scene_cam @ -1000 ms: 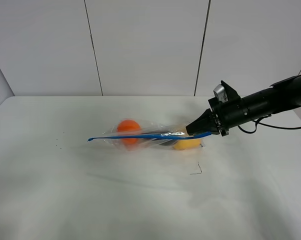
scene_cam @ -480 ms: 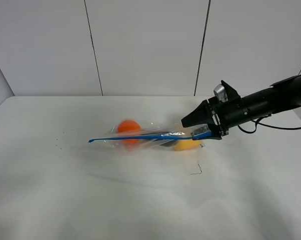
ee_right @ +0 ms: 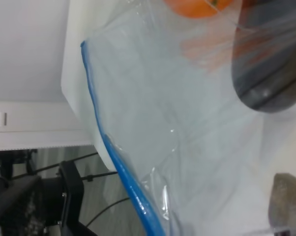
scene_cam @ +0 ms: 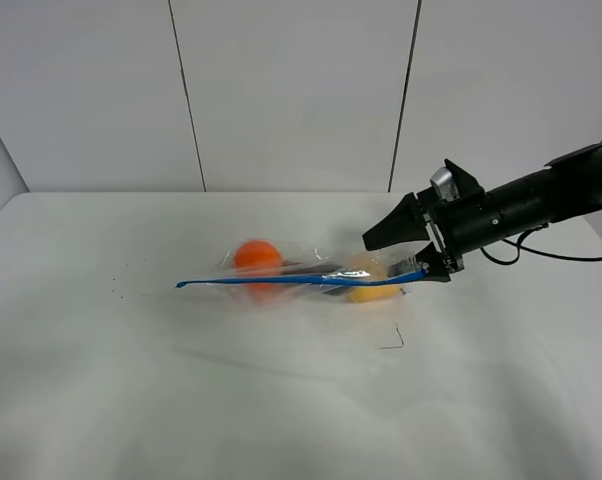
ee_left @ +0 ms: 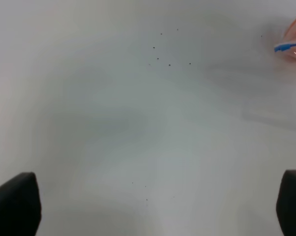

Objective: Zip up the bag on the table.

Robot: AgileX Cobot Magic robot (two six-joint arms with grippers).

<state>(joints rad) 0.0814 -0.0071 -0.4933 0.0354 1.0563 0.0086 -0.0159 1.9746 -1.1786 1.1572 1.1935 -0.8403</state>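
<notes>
You've released the right gripper [scene_cam: 393, 257], its jaws now spread at the right end of the blue zipper strip [scene_cam: 281, 280]; your left gripper [ee_left: 153, 204] hangs wide apart too. The bag [scene_cam: 301, 268] lies mid-tabletop [scene_cam: 131, 380]. The zipping pass looks finished, but you can't confirm the seal.

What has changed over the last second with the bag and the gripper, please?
The right gripper opened and let go of the bag's zipper end, and the blue strip sagged slightly there, over the yellow fruit. The bag and its fruits stayed where they were on the table, and the arm barely shifted.
</notes>
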